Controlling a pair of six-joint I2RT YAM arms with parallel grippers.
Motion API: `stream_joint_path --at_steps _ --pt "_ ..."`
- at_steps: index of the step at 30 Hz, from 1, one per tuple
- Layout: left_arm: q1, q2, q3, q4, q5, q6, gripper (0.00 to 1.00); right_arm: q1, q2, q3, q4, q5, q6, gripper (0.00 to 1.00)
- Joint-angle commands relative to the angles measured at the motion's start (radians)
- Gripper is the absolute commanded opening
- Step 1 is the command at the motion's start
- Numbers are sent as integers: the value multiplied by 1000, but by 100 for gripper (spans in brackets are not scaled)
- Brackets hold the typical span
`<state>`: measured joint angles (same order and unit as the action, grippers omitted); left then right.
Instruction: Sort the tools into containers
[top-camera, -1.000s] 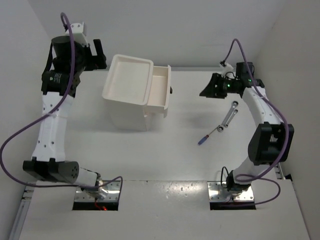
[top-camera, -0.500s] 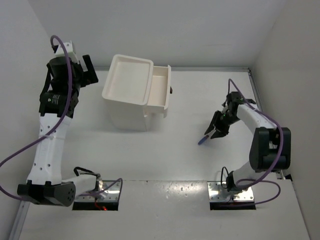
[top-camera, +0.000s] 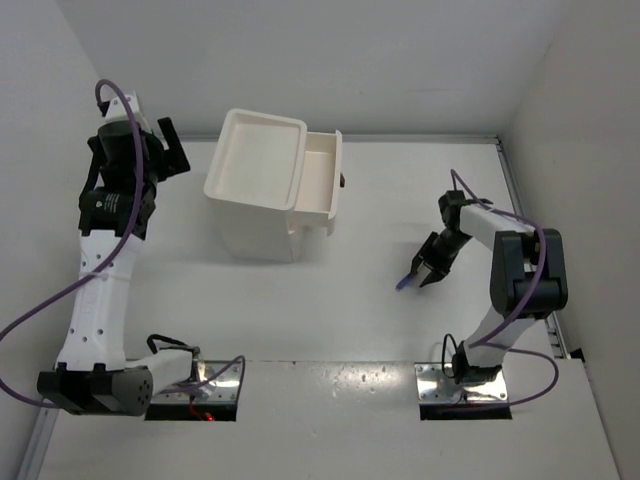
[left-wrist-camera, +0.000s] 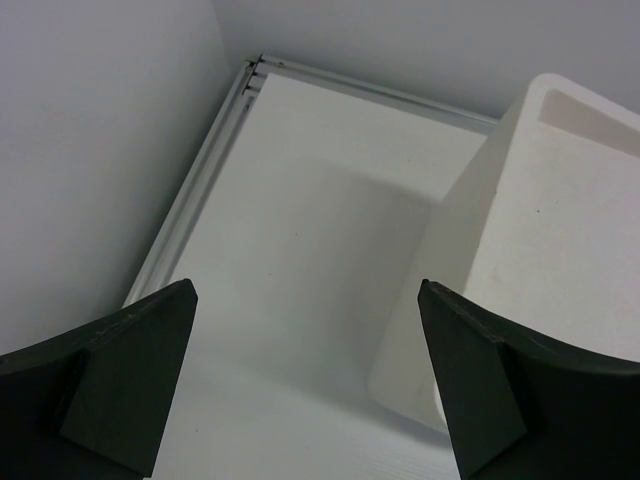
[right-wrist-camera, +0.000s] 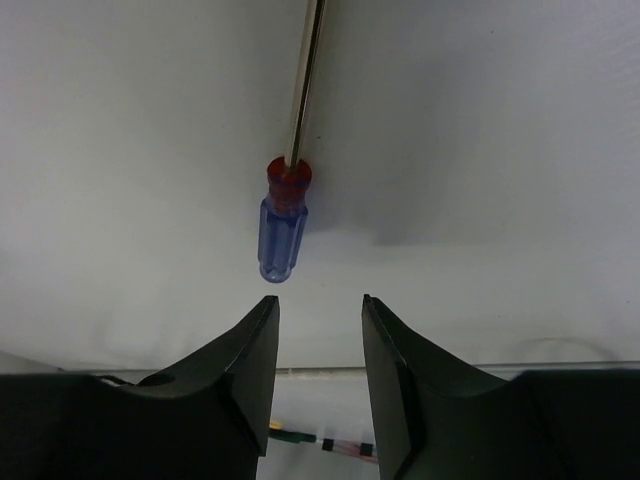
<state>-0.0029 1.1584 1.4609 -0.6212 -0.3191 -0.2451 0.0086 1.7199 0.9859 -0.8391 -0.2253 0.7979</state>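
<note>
White table (top-camera: 380, 330), closed in by plain white walls on three sides. White drawer unit (top-camera: 255, 235) is set at about 11 o'clock from the table's middle, its recessed tray top facing up. Its top drawer (top-camera: 322, 185) is seen pulled out toward 3 o'clock, with the dark knob (top-camera: 342, 181) at the outer face. The lower drawers cannot be made out from above. Left gripper (top-camera: 168, 148) is held high at 9 o'clock of the unit, apart from it. In the left wrist view its fingers (left-wrist-camera: 130, 380) are spread wide with nothing between them, and only bare table and the unit's corner are seen past them. Blue-handled screwdriver (top-camera: 405, 284) is found lying flat on the table at roughly 4 o'clock from the unit, well apart from it. Right gripper (top-camera: 428, 268) is lowered just beside the screwdriver, at its 2 o'clock in the overhead view. In the right wrist view the screwdriver (right-wrist-camera: 289, 180) is laid along the 12-to-6 line, shaft toward 12, red collar and blue handle toward 6. The handle end is just short of the fingertips (right-wrist-camera: 262, 330), which are parted by a narrow gap holding nothing. Contact between handle and fingertip cannot be judged.
</note>
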Motion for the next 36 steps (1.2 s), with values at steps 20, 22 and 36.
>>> stream_joint_path --at_steps 20,22,36 --pt "27 -12 -47 25 35 -39 100 86 138 97 64 95 77 39" --pt "27 -12 -56 25 35 -39 100 96 147 106 74 107 77 39" --pt "27 -12 -56 34 49 -49 100 151 96 111 83 160 -2 0"
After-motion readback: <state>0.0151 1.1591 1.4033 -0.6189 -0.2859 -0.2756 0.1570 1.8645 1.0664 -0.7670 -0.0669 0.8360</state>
